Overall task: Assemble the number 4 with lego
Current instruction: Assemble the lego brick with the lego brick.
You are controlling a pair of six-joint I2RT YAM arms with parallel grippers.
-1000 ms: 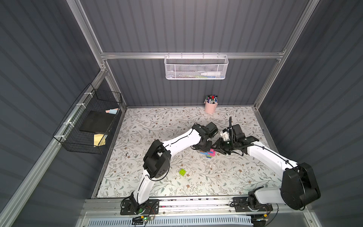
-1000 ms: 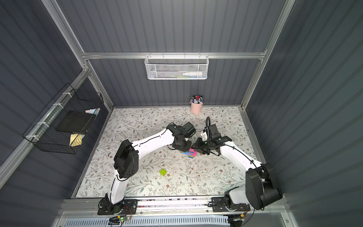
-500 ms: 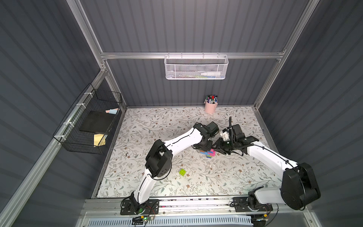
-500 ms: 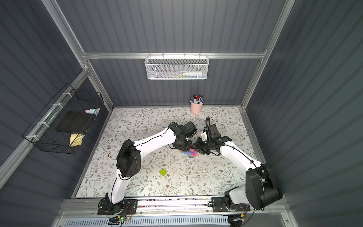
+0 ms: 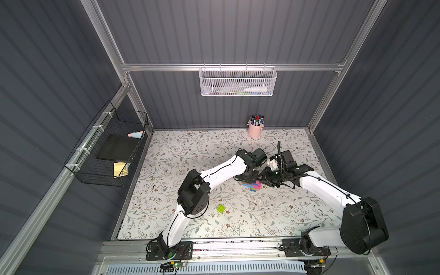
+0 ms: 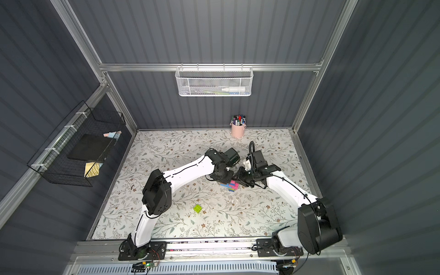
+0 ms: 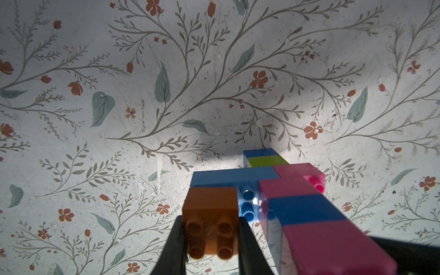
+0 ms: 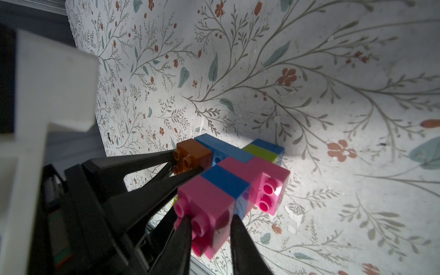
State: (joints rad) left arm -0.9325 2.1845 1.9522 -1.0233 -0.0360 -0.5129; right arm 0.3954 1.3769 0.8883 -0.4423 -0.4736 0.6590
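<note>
Across the worktop (image 5: 190,152) almost nothing has shifted in the last second. My left arm (image 5: 223,170) has leaned in slightly toward the middle, and the number 4 (image 5: 252,185) sits where it was, right of centre between my two wrists. My right pincer (image 8: 209,221) has closed its last little bit and now grips the pink end brick (image 8: 204,197) at one end of the column. My left pincer (image 7: 210,228) is clamped across the orange brick (image 7: 210,202), which sits flush against the end of the light-blue bar (image 7: 233,175). I read that as the pressing-home step: one side braces the figure while the other seats the upstroke of the 4, so the shape looks close to finished. I cannot tell whether the figure rests on the worktop or hangs just above it. In both top views the figure is only a small coloured patch half hidden under my wrists. But they alone show the loose lime green brick (image 6: 197,208) lying nearer and to the left, well apart from the build. The left wrist view gives the seam between orange and light-blue, with the bar's open studs beside it. The right wrist view shows both pincers at once.
</note>
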